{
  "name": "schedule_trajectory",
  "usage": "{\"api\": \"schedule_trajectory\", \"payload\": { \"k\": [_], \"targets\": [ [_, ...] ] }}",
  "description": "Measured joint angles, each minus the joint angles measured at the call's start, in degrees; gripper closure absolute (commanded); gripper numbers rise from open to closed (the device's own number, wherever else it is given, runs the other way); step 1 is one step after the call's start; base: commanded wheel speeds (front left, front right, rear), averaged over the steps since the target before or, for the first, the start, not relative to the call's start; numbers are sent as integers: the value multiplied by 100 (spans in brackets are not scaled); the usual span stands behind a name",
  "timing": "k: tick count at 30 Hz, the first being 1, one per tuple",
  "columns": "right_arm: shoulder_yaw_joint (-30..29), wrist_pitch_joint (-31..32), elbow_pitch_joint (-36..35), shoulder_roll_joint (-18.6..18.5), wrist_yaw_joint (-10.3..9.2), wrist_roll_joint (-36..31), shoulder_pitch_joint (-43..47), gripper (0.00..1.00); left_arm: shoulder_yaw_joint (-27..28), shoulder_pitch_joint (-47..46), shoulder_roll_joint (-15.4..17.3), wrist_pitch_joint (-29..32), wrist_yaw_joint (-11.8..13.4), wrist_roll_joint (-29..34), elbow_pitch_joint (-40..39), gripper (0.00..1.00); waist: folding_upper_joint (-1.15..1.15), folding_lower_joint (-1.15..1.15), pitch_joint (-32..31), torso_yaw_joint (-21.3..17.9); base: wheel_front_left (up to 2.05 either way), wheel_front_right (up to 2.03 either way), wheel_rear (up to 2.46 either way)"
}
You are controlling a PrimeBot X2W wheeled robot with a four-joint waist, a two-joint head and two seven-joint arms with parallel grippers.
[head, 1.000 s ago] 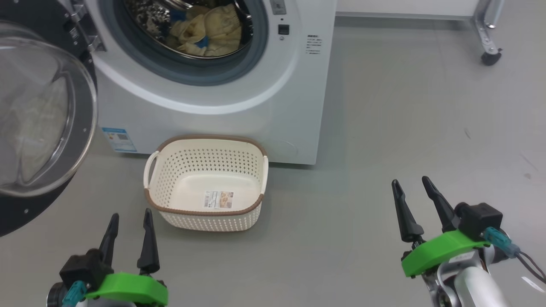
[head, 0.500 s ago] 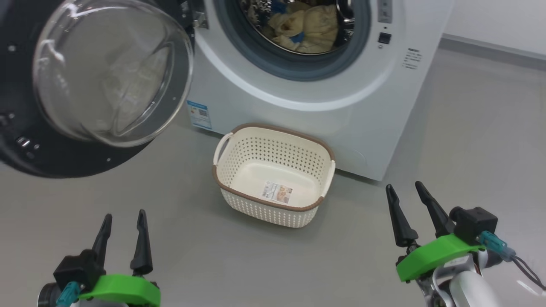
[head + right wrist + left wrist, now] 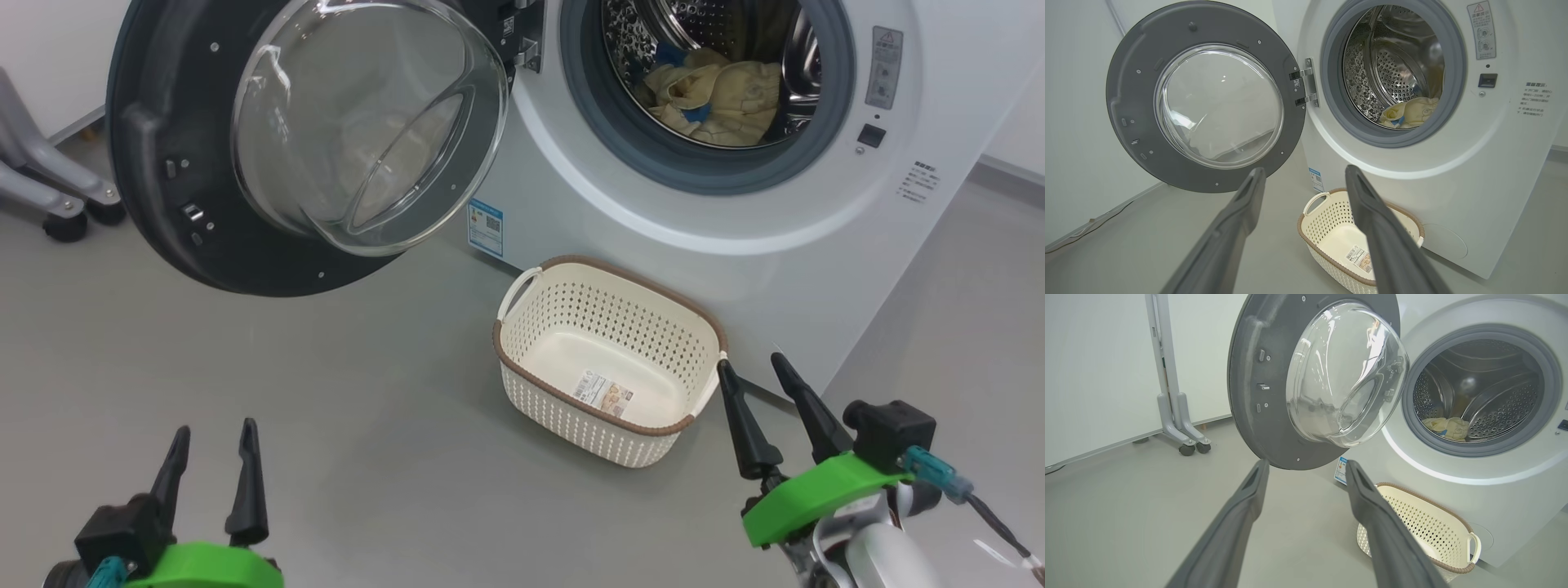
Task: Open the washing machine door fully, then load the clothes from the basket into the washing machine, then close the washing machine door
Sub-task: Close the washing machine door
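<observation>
— Door [image 3: 163, 163] now?
— Open at ten o'clock; head camera has swung, nothing moved.
— Clothes [image 3: 718, 102]?
— In washer [image 3: 735, 269] drum, one o'clock; basket [image 3: 571, 412] at four o'clock. Left gripper [image 3: 214, 429], right gripper [image 3: 749, 362] stay spread, empty.

door [image 3: 204, 163] open | clothes [image 3: 718, 102] in drum | basket [image 3: 608, 359] empty

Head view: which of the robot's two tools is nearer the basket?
The right tool, at lower right: its fingertip sits beside the white handle of the basket. The left tool stands far off to the left.
</observation>
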Motion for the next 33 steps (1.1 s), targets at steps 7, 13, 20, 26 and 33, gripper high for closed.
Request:
{"api": "schedule_trajectory", "payload": {
  "k": [7, 13, 20, 26, 33],
  "targets": [
    [151, 0, 46, 0, 0, 15, -3, 0, 112, 207, 57, 0, 151, -107, -244, 0, 0, 0, 5, 30, 0, 0, 0],
    [177, 0, 77, 0, 0, 31, -9, 0, 114, 291, 58, 41, 227, -112, -349, 0, 0, 0, -1, 19, 0, 0, 0],
    [191, 0, 104, 0, 0, 31, -9, 0, 105, 291, 59, 41, 267, -123, -410, 0, 0, 0, 4, 20, 0, 0, 0],
    [187, 0, 109, 0, 0, 31, -9, 0, 97, 292, 58, 41, 292, -170, -411, 0, 0, 0, 36, 42, 0, 0, 0],
    [179, 0, 130, 0, 0, 29, -11, 0, 84, 292, 57, 34, 322, -197, -411, 0, 0, 0, 101, 90, 0, 0, 0]
  ]
}}
